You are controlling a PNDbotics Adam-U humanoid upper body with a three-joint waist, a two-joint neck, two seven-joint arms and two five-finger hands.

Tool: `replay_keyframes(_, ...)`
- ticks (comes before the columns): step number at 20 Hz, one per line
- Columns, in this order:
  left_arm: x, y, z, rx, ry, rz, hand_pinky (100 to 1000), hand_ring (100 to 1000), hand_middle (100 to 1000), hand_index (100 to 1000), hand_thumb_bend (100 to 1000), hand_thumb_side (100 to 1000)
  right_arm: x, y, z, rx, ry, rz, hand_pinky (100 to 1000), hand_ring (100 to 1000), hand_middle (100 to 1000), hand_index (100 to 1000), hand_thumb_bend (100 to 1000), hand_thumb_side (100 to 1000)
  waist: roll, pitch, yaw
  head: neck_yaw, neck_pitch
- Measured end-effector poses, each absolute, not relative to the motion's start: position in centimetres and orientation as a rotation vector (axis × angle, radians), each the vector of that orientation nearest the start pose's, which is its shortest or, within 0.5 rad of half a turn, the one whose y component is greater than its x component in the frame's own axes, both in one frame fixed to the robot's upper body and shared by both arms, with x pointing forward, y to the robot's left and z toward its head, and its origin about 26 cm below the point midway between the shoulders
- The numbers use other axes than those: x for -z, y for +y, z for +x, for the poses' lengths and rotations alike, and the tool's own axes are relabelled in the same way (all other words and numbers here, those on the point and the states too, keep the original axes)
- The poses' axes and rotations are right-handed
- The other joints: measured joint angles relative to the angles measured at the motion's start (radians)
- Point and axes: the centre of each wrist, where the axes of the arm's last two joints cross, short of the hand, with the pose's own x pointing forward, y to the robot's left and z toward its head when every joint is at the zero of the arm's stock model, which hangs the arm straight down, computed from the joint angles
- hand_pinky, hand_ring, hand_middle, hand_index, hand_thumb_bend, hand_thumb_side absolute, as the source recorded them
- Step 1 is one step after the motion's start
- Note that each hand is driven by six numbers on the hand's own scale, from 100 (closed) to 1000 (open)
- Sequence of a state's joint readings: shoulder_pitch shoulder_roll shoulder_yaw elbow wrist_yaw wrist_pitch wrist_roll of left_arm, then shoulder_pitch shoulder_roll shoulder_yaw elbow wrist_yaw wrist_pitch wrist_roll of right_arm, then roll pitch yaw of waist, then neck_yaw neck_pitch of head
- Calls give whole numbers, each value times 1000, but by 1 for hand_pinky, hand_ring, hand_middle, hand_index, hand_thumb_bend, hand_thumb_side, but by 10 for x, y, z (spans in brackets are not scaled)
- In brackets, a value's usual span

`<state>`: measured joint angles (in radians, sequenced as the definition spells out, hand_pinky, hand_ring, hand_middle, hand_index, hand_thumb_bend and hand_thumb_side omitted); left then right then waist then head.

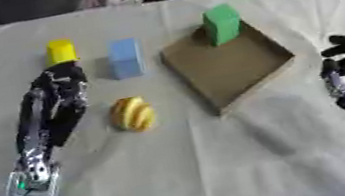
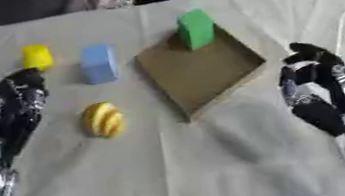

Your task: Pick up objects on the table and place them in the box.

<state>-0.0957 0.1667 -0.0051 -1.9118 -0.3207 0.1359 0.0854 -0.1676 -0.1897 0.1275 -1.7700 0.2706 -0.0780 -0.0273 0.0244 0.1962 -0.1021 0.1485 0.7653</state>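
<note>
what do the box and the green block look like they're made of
The box looks like cardboard: flat matte brown, thin low walls. The green block in its far corner looks like painted wood or foam, with an even matte colour and squared edges; the look alone leaves that open.

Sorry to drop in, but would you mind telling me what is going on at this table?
The robot is clearing objects into a shallow brown box. A green block already stands in its far corner. A yellow block, a blue block and a yellow striped object lie on the cloth. The left hand reaches toward the yellow block, holding nothing. The right hand waits beside the box.
</note>
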Motion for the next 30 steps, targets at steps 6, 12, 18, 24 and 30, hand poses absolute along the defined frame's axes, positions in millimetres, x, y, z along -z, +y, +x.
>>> replay_keyframes(6,-111,257,285,273,-1863,480,645,623,652,789,163,649,-89,-228,306,-477,-1994,-256,606,576,680,858,100,421,0,0,0,0,0)
replay_keyframes(12,-111,257,285,273,-1863,480,645,623,652,789,164,648,-89,-228,306,-477,-1994,-256,606,576,680,858,100,421,0,0,0,0,0)
replay_keyframes(18,-116,262,285,290,-1875,507,662,640,673,802,170,625,-89,-228,306,-477,-1994,-256,607,576,681,858,100,420,0,0,-1,0,0)
replay_keyframes(24,-157,290,287,466,-1924,690,715,702,743,848,194,545,-89,-228,306,-479,-1993,-256,607,576,680,858,100,421,0,-3,-3,0,0)
replay_keyframes(30,-209,332,305,774,-1813,923,750,740,788,881,230,487,-89,-229,306,-487,-1990,-258,607,576,680,858,100,419,0,-8,-19,0,0)
